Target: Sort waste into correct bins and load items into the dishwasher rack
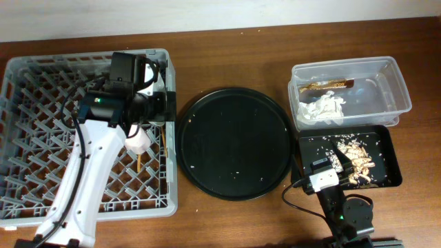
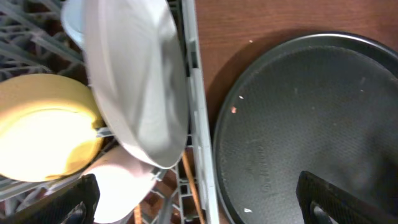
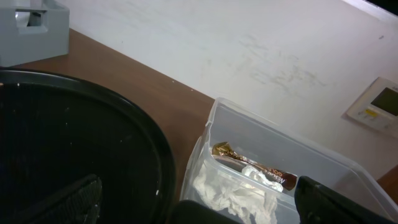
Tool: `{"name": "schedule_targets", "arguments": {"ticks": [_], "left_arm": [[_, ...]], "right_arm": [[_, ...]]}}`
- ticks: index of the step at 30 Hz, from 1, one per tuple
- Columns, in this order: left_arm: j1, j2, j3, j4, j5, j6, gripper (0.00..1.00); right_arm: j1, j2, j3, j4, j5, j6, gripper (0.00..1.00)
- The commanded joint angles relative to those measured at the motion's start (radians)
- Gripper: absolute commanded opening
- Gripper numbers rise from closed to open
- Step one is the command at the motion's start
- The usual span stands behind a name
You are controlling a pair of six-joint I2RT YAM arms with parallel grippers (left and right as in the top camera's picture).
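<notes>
dishwasher rack (image 1: 34, 131): found on the left of the worktop (image 1: 234, 48); grey, with upright pegs.
plate (image 2: 140, 81): stood on edge inside the rack, close against its right wall.
yellow bowl (image 2: 43, 127): seated in the rack just beside the plate, on the side away from the wall.
pink cup (image 2: 121, 186): lodged against the lower edges of plate and bowl, as seen from the left wrist.
blue cup (image 2: 74, 18): only partly seen, behind the plate's upper edge.
chopsticks (image 2: 191, 180): one stick was seen lying along the rack's right wall, under the plate.
napkin (image 1: 322, 107): crumpled, held in the clear tub (image 1: 396, 76) at far right.
wrapper (image 1: 331, 85): laid in the same tub, just behind the napkin.
food scraps (image 1: 355, 162): heaped in the black rectangular tray (image 1: 389, 155), which was set directly in front of the tub.
left end effector (image 2: 199, 205): held over the rack's right edge; fingers spread wide, nothing gripped.
right end effector (image 3: 205, 205): kept low, facing the tub; fingers spread wide, nothing gripped.
round black tray (image 1: 234, 141): placed between rack and bins; a few pale crumbs were noted on it.
</notes>
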Motion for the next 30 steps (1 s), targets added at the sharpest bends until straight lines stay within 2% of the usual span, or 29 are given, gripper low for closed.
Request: {"name": "schedule_targets", "arguments": {"ticks": [1,4,6,7,9,10,11,13,14,15,17,20,30], "left_arm": [[-0.001,-0.200,-0.036,-0.039,-0.067,0.012,0.99],[0.032,-0.555,-0.327,-0.042,-0.104,0.024,0.99],[0.095,-0.887,-0.623,-0.008,-0.074,0.023,1.00],[0.119,-1.057,-0.770,0.021,-0.059,0.023,0.99],[0.152,-1.287,-0.955,0.134,-0.047,0.023,0.99],[0.174,-1.407,-1.073,0.336,-0.039,0.023,0.99],[0.181,-1.448,-1.135,0.505,-0.032,0.023,0.99],[0.182,-1.490,-1.284,0.965,-0.006,0.023,0.99],[0.182,-1.497,-1.347,1.108,0.014,0.023,0.99],[0.182,-1.505,-1.401,1.167,0.032,0.023,0.99],[0.199,-1.530,-1.460,1.147,0.041,0.023,0.99],[0.243,-1.541,-1.463,0.885,0.045,0.023,1.00],[0.242,-1.539,-1.462,0.892,0.043,0.023,1.00]], "right_arm": [[-0.002,-0.007,-0.005,-0.005,0.013,-0.006,0.99],[-0.002,-0.007,-0.005,-0.005,0.013,-0.006,0.99],[-0.002,-0.007,-0.005,-0.005,0.013,-0.007,0.99],[-0.002,-0.007,-0.005,-0.005,0.013,-0.006,0.99],[-0.002,-0.007,-0.005,-0.005,0.013,-0.006,0.99],[-0.002,-0.007,-0.005,-0.005,0.013,-0.006,0.99],[-0.002,-0.007,-0.005,-0.005,0.013,-0.006,0.99],[-0.002,-0.007,-0.005,-0.005,0.013,-0.006,0.99],[-0.002,-0.007,-0.005,-0.005,0.013,-0.006,0.99],[-0.002,-0.007,-0.005,-0.005,0.013,-0.006,0.99],[-0.002,-0.007,-0.005,-0.005,0.013,-0.006,0.99],[-0.002,-0.007,-0.005,-0.005,0.013,-0.006,0.99],[-0.002,-0.007,-0.005,-0.005,0.013,-0.006,0.99]]}}
